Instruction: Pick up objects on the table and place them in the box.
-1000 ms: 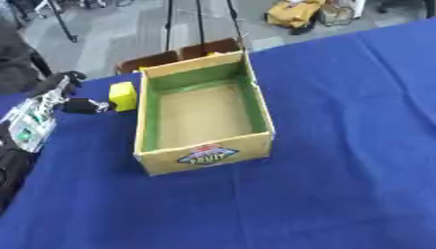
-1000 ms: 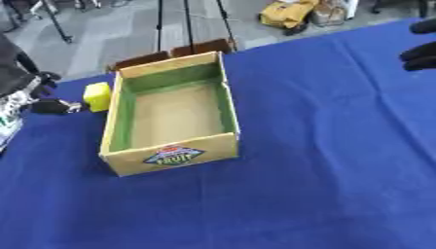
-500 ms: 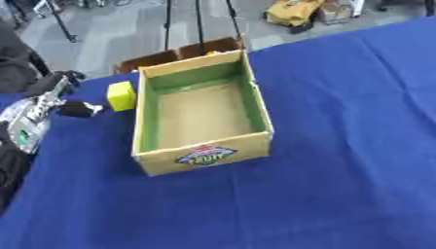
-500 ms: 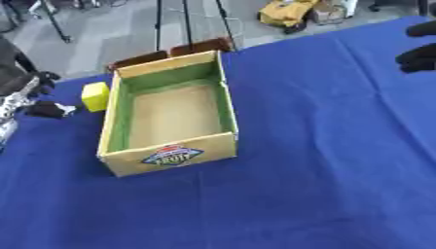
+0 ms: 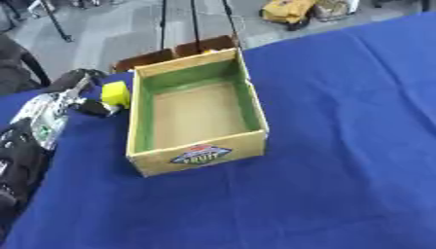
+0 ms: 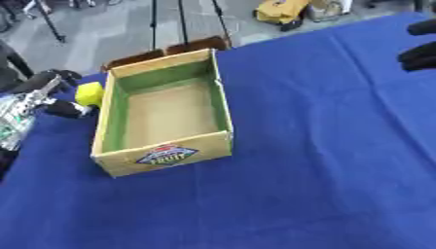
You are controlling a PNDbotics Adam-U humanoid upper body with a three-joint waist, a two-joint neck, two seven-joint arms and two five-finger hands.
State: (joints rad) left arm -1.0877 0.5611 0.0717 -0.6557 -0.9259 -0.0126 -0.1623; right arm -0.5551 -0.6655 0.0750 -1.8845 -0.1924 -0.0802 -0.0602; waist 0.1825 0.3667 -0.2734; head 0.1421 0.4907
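I'm bringing my left hand (image 5: 85, 99) to the yellow block (image 5: 115, 93) just outside the box (image 5: 194, 154)'s left wall; fingers open near it, not clearly gripping, so I'm aiming to pinch squarely before lifting over the wall

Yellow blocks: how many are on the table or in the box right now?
1. The small yellow block sits on the blue tablecloth, just left of the cardboard box, beside the left hand. The box interior looks empty; nothing else is visible.

Even, bright overhead light; soft shadows, no glare; both views slightly blurred.
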